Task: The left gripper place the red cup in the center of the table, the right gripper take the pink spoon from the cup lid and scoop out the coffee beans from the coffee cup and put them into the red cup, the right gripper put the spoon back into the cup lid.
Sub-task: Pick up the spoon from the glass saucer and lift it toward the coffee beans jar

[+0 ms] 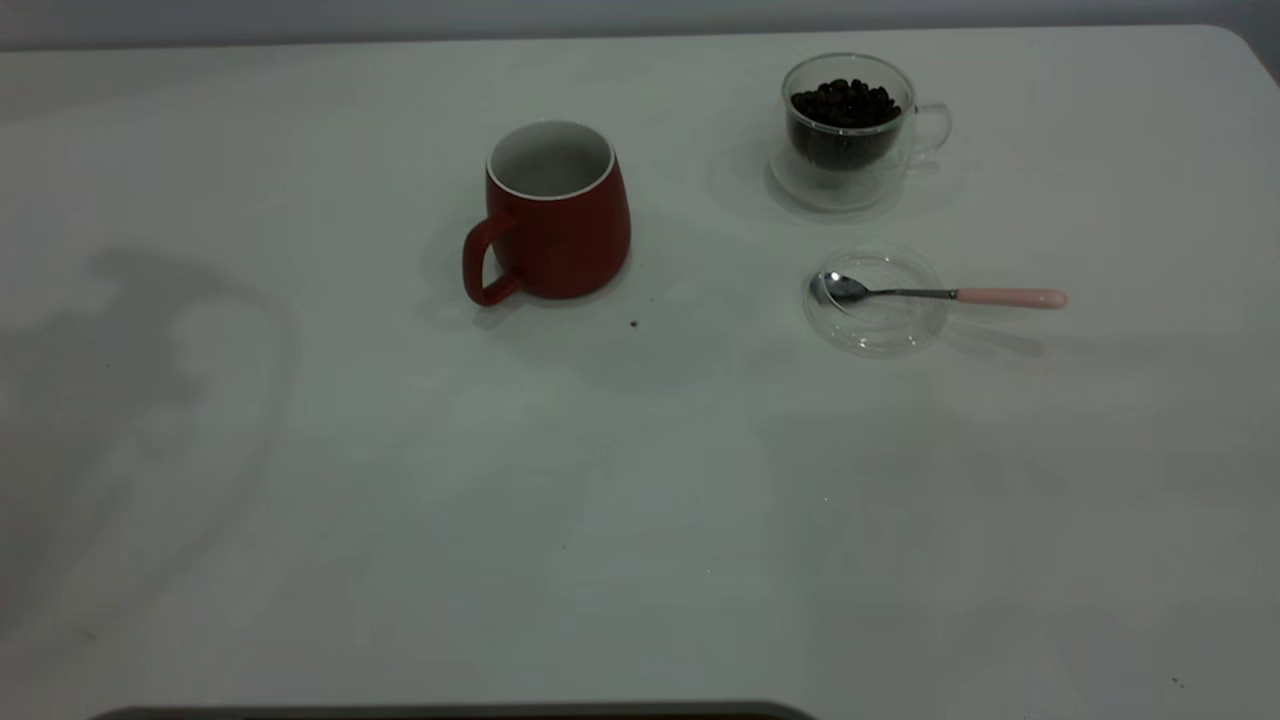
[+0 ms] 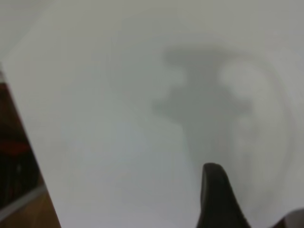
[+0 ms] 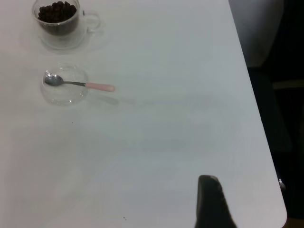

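My left jaws stand open; I can't tell how my right jaws stand. The red cup (image 1: 556, 212) stands upright mid-table, left of the coffee cup (image 1: 848, 128). The spoon (image 1: 940, 294) rests on the lid (image 1: 878, 300) just before that cup; I'd take its pink handle level.

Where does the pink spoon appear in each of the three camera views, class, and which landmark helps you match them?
Exterior view: pink spoon right of centre, bowl in the cup lid, handle pointing right.
Left wrist view: not in it; only bare table.
Right wrist view: upper left, bowl in the lid.
Shared landmark: the coffee cup of beans beyond the spoon, also in the right wrist view.
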### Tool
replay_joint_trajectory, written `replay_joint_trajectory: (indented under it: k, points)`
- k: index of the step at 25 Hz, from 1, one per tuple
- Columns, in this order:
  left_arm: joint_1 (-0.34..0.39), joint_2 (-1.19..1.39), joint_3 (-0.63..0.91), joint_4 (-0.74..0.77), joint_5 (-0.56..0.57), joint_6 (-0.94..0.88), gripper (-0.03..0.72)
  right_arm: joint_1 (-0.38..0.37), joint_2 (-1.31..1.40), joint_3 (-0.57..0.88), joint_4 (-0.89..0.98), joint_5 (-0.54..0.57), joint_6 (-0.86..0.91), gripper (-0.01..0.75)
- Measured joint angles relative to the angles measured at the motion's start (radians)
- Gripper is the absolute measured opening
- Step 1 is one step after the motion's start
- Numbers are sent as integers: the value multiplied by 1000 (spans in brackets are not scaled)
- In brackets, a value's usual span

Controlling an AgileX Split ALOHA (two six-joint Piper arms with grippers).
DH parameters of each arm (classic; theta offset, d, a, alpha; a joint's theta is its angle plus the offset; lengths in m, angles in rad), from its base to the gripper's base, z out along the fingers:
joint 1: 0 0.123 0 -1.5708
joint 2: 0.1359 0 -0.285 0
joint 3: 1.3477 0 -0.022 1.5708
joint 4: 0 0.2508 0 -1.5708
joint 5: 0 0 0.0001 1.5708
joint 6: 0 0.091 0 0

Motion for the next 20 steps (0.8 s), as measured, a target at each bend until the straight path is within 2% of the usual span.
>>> replay_joint_trajectory:
  k: [7, 20]
  points:
    - [0, -263, 79, -2, 0, -35, 492, 0, 0, 0, 0, 0, 0, 488]
    - [0, -853, 551, -33, 0, -160, 492, 0, 0, 0, 0, 0, 0, 488]
